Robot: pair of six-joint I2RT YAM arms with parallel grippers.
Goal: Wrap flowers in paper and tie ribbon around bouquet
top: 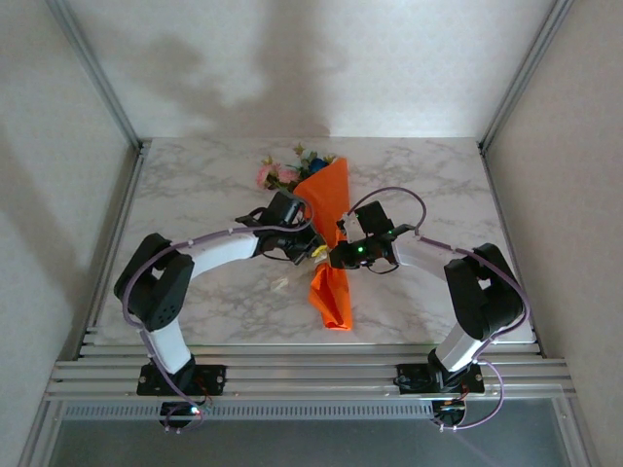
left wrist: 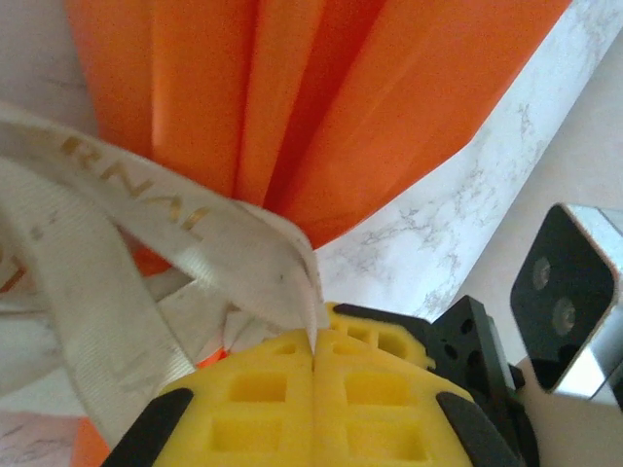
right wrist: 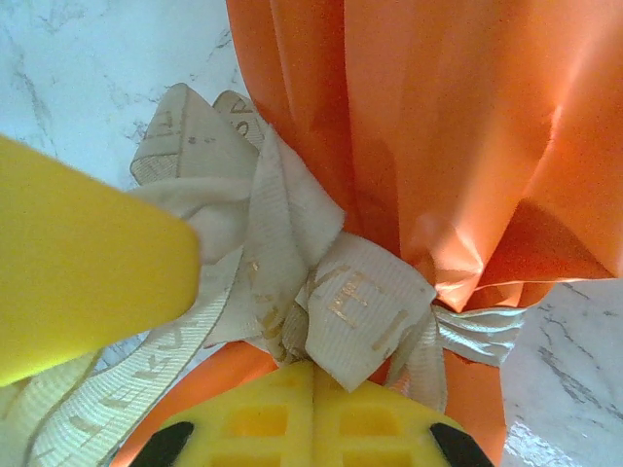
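The bouquet (top: 329, 209) lies on the marble table, an orange paper cone with pink and blue flowers (top: 282, 173) at its far end and a flared tail (top: 331, 297) toward me. Both grippers meet at its narrow waist. My left gripper (left wrist: 316, 342) is shut on a strand of the cream ribbon (left wrist: 175, 224), just below the pleated paper (left wrist: 321, 97). My right gripper (right wrist: 313, 368) is shut on the ribbon (right wrist: 321, 282) where it bunches into a knot against the paper (right wrist: 438, 117). A loose ribbon end (top: 282, 284) trails on the table left of the tail.
A yellow finger of the left gripper (right wrist: 78, 263) sits close beside the knot in the right wrist view. The right arm's camera block (left wrist: 569, 302) is near the left fingers. Metal frame rails (top: 117, 224) border the marble table (top: 195, 185).
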